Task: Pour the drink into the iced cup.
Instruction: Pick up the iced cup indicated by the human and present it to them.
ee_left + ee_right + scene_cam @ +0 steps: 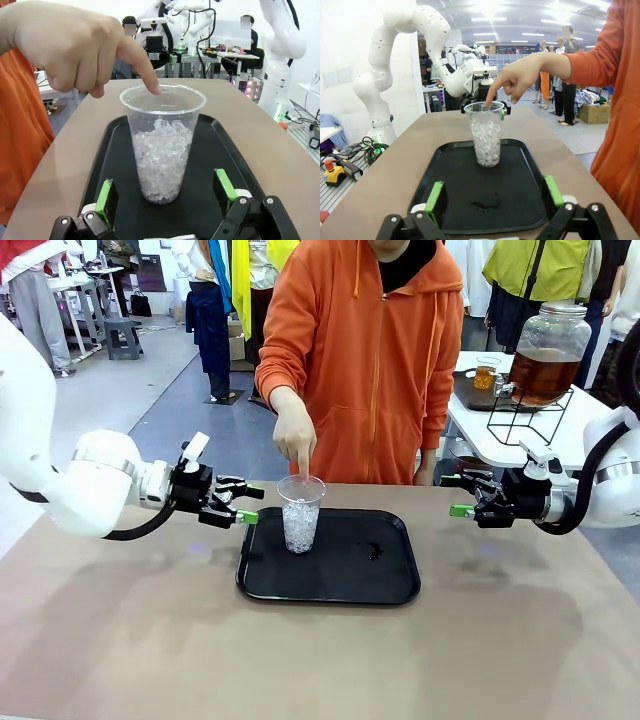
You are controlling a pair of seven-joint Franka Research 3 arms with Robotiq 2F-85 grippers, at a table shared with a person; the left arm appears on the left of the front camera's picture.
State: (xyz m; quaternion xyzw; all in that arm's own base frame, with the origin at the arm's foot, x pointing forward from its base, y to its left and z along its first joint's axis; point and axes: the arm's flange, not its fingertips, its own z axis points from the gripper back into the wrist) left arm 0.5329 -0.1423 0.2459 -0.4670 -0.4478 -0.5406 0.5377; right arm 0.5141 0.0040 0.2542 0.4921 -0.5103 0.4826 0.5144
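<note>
A clear plastic iced cup [300, 512] [162, 145] [486, 132], part full of ice, stands upright on the left part of a black tray [390, 585] [225, 145] [520, 175]. A person's hand [295, 435] [70, 47] [512, 80] points a forefinger down at its rim. The drink [545, 368], an amber liquid, sits in a lidded glass dispenser on a wire stand at the back right. My left gripper [245, 505] [165, 192] is open just left of the cup. Near the tray's right side my right gripper [460, 495] [494, 192] is open, with nothing between its fingers.
The dispenser stands on a white side table [480, 435], beside a small glass of amber liquid [487, 372] on a dark tray. A small dark smear [373, 552] marks the black tray. The person in an orange hoodie [370, 360] stands at the far edge.
</note>
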